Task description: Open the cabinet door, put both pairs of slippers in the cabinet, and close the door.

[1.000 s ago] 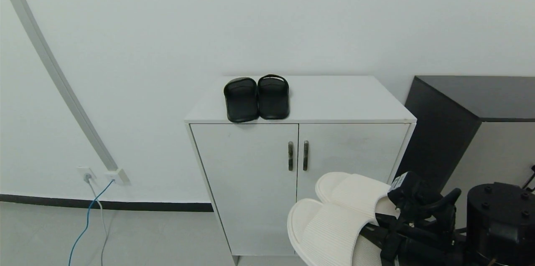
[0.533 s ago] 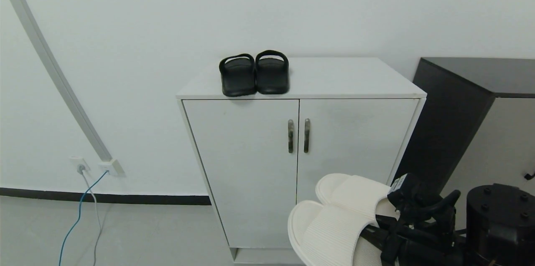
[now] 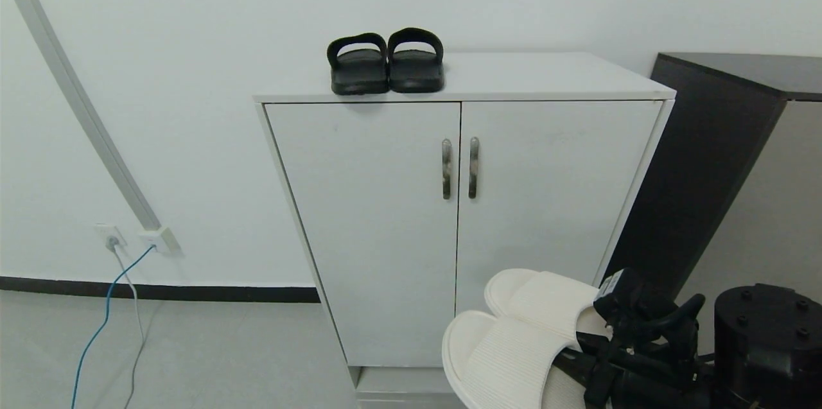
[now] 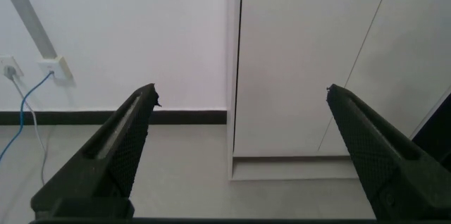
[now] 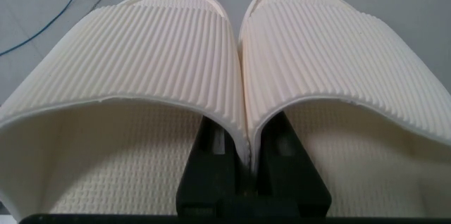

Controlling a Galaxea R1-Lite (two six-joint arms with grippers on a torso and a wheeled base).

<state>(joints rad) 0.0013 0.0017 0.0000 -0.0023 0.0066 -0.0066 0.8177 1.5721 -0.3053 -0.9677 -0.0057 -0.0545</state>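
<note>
Clamping white slippers in right hand, shut on the two inner walls pressed together, low in front of the right door. Carrying nothing in left hand, spread wide, low and facing the cabinet near its left bottom corner. Finding black slippers side by side on the cabinet top, at the front edge above the left door. Seeing both doors shut, handles side by side at the middle seam, neither hand touching them. Judging task as barely begun: one pair picked up, nothing opened, nothing stowed. Left to do: pull a door open, likely with the free left hand; put white pair inside; fetch black pair off the top and put it in; shut the door.
</note>
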